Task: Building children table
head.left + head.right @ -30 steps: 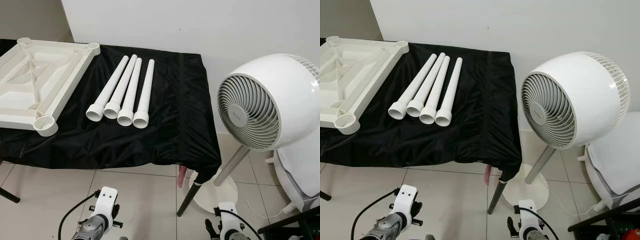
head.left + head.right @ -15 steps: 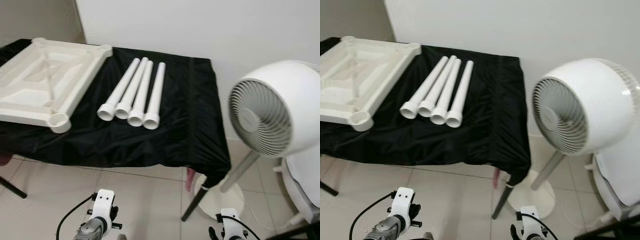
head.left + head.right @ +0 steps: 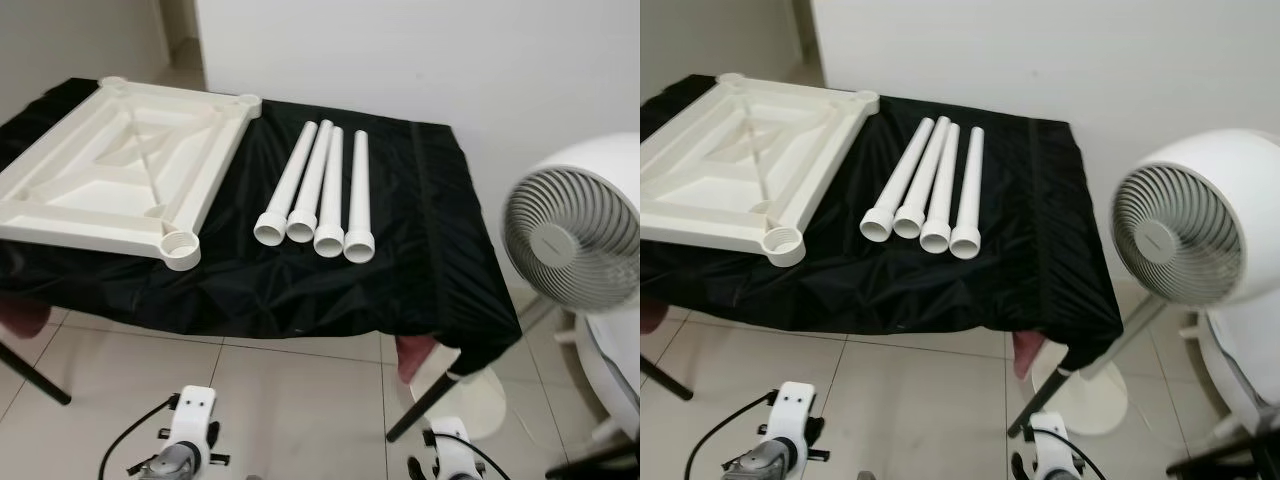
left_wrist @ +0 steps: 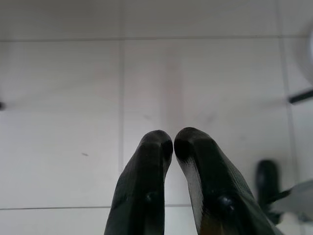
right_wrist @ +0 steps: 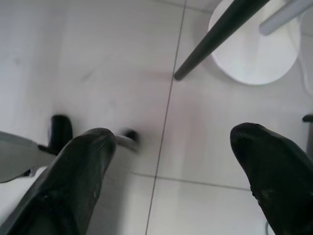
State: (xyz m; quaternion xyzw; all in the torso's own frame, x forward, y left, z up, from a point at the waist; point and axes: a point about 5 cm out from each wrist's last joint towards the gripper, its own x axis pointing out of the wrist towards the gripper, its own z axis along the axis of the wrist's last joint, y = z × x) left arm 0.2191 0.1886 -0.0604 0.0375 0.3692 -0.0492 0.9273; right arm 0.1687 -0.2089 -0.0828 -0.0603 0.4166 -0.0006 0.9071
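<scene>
Black cloth (image 3: pixel 330 290) covers the surface (image 3: pixel 1080 300) that stands against the white wall, and it hangs down over the front edge in soft folds. On the left part of the surface lies the cream tabletop (image 3: pixel 120 175) of the children table, turned upside down, so its ribs and the round leg sockets at the corners face up. One socket (image 3: pixel 180 248) at the near right corner sits close to the front edge of the cloth. Just beside the tabletop, to its right, four white legs (image 3: pixel 318 195) lie side by side and touch each other. Their wide open ends point toward the robot and their thin ends point toward the wall. They are not joined to the tabletop.

To the right of the surface stands a white round fan (image 3: pixel 1195 235) on a thin pole with a round base (image 3: pixel 1090 395) on the tiled floor (image 3: pixel 290 400). A black leg (image 3: pixel 425 405) of the surface comes down slantwise near this base.

Both arms hang low in front of the surface, above the floor and well apart from the parts. The left tool (image 4: pixel 173 142) has its two black fingers (image 4: pixel 146 186) pressed together at the tips, with nothing between them. The right tool (image 5: pixel 173 166) has its fingers (image 5: pixel 73 171) spread wide and it is empty; behind it I see the floor, the slanted black leg and the fan base.
</scene>
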